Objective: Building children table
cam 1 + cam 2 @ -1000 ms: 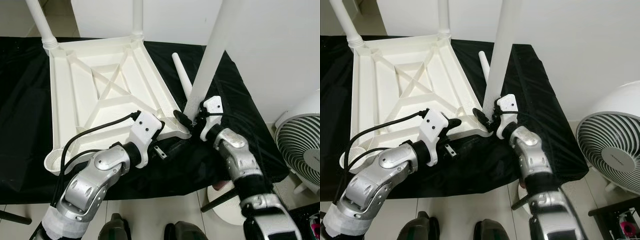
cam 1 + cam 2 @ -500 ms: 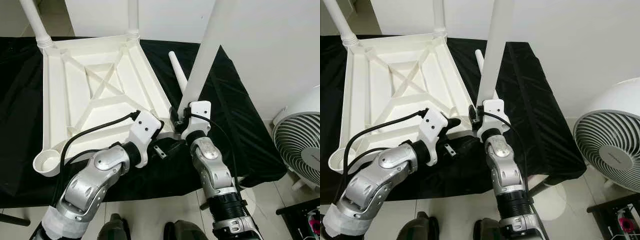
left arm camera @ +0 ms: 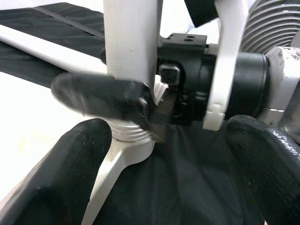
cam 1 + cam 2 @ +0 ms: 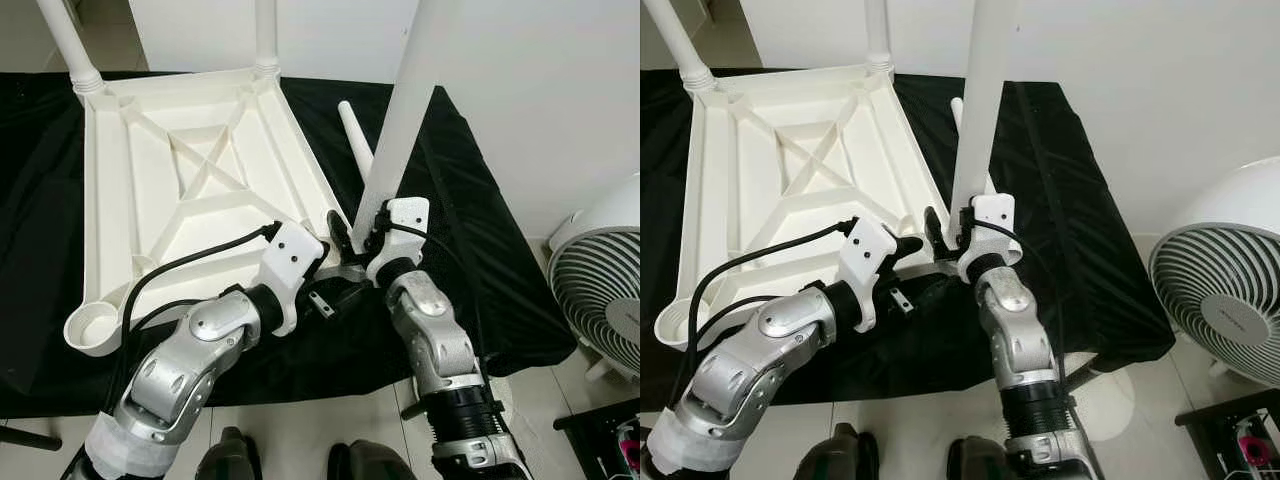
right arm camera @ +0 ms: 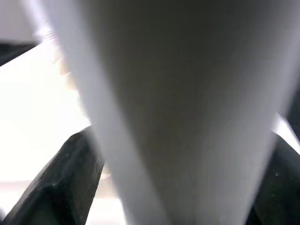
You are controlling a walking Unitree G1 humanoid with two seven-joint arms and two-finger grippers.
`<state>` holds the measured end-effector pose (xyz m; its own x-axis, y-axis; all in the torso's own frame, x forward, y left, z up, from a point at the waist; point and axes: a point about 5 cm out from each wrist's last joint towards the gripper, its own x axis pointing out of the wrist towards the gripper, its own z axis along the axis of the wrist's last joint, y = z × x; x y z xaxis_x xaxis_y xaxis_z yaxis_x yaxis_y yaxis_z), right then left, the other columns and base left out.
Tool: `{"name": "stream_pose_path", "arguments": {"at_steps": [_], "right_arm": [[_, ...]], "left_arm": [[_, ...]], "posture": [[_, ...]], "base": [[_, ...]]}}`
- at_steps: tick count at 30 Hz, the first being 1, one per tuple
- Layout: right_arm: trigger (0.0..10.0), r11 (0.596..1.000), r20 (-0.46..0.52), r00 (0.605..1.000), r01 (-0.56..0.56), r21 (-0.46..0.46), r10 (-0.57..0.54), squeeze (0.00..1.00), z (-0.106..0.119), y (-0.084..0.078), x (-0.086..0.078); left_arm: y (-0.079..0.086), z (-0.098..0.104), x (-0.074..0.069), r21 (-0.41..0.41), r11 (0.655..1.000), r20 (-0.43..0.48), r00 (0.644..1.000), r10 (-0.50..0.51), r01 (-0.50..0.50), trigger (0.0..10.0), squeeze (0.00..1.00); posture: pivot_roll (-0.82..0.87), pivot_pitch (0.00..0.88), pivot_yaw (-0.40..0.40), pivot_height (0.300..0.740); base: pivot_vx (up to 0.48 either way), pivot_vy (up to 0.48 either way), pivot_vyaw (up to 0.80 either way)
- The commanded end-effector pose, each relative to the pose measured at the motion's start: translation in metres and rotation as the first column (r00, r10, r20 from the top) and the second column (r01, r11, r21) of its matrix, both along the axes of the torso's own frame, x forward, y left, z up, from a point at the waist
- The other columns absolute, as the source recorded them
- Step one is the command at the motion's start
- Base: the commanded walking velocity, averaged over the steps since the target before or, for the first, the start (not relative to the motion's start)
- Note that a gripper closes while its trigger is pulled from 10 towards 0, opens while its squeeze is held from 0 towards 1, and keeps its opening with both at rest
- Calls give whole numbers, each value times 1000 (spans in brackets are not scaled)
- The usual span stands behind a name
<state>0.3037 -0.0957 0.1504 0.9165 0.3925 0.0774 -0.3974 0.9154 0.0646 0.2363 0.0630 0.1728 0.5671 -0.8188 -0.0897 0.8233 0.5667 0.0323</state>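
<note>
The white table top [image 4: 190, 190] lies upside down on a black cloth. Two white legs [image 4: 70, 45] [image 4: 265, 35] stand in its far corners. A third white leg [image 4: 400, 130] stands nearly upright at the near right corner, with its ribbed base [image 3: 133, 136] at the corner socket. My right gripper [image 4: 355, 235] is open around this leg just above the base, and the leg [image 5: 178, 117] sits between its fingers [image 5: 61, 183]. My left gripper [image 4: 338, 285] is open just in front of that corner, holding nothing. A fourth leg [image 4: 355, 135] lies loose on the cloth.
The near left corner socket [image 4: 92, 328] holds no leg. A white fan [image 4: 600, 300] stands on the floor to the right. The cloth's front edge [image 4: 300, 385] hangs just before my feet. A white wall [image 4: 540, 100] rises behind on the right.
My right arm has swung its elbow in toward the left, and the leg between its fingers still leans slightly right. The left gripper has stayed put.
</note>
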Motion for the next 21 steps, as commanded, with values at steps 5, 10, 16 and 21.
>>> {"name": "stream_pose_path", "arguments": {"at_steps": [5,10,16,21], "right_arm": [[10000,972,2,979,-201,-123,202,0,0,-11,0],[10000,948,2,960,-275,-162,279,0,0,-19,0],[10000,911,-11,936,-345,-227,352,0,-2,-39,10],[10000,892,-19,922,-379,-247,387,0,-3,-44,16]], "left_arm": [[-2,0,-2,-1,1000,4,1000,-20,20,10000,0],[-3,0,-1,1,1000,7,1000,-23,23,10000,0],[-2,-1,-1,8,1000,7,1000,-26,26,10000,0],[-1,-2,-1,16,999,6,1000,-28,27,10000,0]], "posture": [[-14,43,-39,740],[-15,38,-39,740],[-10,27,-38,740],[-7,23,-40,740]], "base": [[0,0,0],[0,0,0],[0,0,0],[0,0,0]]}}
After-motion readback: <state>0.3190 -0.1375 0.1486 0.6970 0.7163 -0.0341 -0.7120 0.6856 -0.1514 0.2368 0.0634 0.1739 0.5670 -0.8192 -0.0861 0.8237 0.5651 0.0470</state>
